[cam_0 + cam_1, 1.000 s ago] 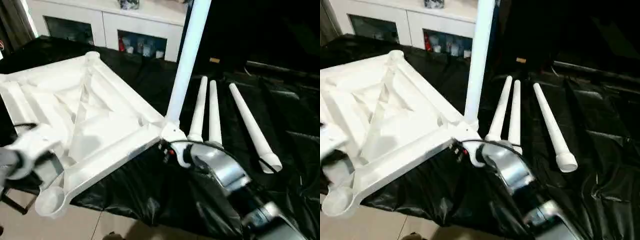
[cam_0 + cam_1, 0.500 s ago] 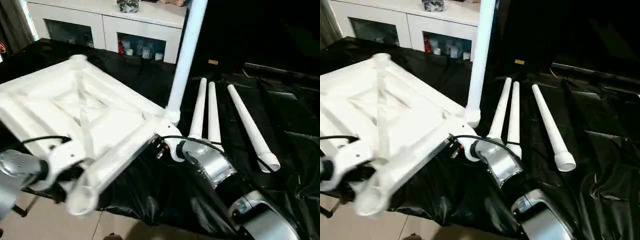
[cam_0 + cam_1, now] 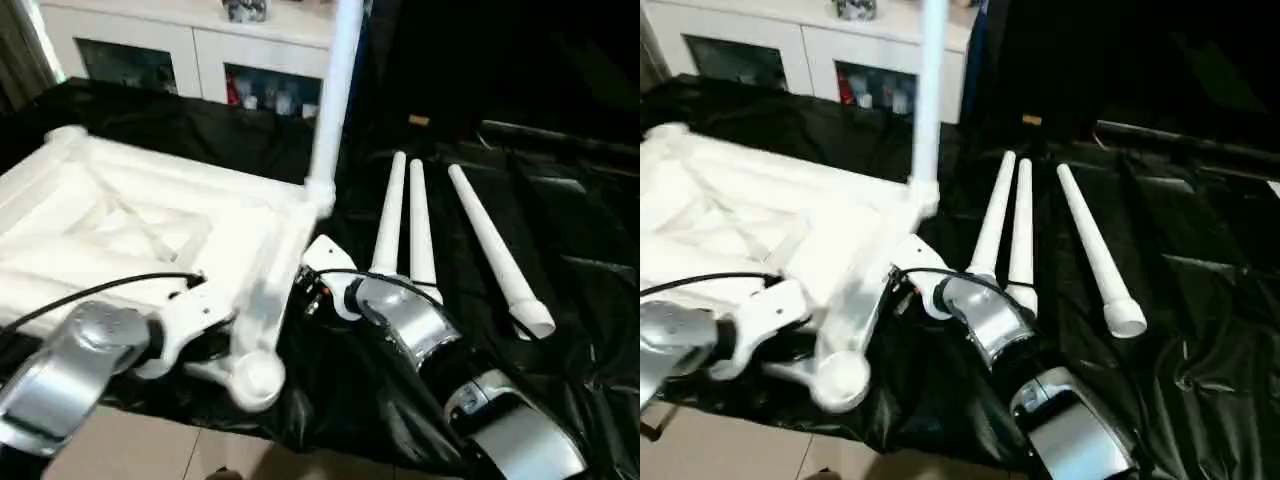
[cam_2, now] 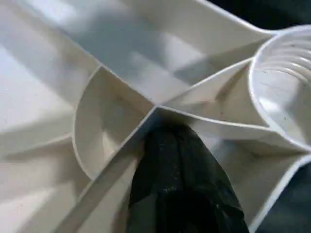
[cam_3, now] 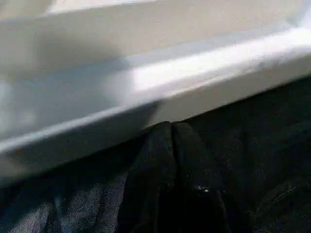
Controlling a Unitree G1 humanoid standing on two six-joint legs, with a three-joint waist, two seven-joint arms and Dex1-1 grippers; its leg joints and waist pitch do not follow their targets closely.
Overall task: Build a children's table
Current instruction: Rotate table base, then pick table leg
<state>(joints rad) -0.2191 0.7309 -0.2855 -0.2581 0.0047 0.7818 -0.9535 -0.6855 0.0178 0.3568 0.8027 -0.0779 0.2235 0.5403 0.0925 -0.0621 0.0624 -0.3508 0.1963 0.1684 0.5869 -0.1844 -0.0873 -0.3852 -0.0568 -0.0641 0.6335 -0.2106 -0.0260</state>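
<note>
The children's table top [image 3: 120, 230] lies upside down on the black cloth, ribs up. One white leg [image 3: 335, 90] stands upright in its far corner socket. Three loose legs [image 3: 390, 215] [image 3: 414, 225] [image 3: 490, 245] lie side by side to the right. My left gripper [image 4: 170, 133] is shut, its black tips pressed against a rib junction beside the near corner socket [image 4: 286, 92] [image 3: 255, 378]. My right gripper [image 5: 171, 125] is shut with nothing in it, low on the cloth just under the top's outer edge [image 5: 160, 82], close to the corner with the standing leg.
A white cabinet with glass doors [image 3: 200, 50] stands behind the work surface. The black cloth [image 3: 560, 230] covers the surface and hangs over its front edge. Pale floor tiles [image 3: 150, 450] show below that edge.
The table top has swung round: its near corner socket has moved right and the standing leg has shifted left. My left arm came in from the left with it. My right gripper is still shut.
</note>
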